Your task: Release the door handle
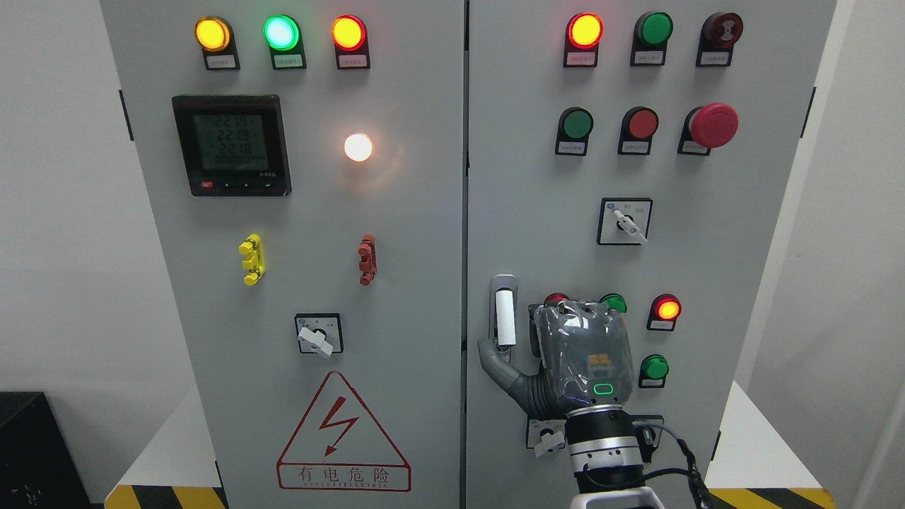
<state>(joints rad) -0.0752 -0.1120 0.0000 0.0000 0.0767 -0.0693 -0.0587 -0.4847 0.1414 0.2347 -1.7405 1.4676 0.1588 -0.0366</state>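
grey right hand point(565, 353) beside door handle point(505, 318)

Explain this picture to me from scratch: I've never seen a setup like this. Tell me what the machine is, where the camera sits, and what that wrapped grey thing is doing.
The camera sits on a humanoid robot's head, facing a grey electrical cabinet with two doors. The left door carries lit indicator lamps, a digital meter, a rotary switch and a red lightning warning sign. The right door has coloured push buttons, a red emergency stop button and a vertical door handle.

The wrapped grey thing is the robot's right hand, coming up from the bottom edge. Its thumb reaches to the foot of the handle; the other fingers are hidden behind the hand, so I cannot tell whether it grips. The left hand is out of view.
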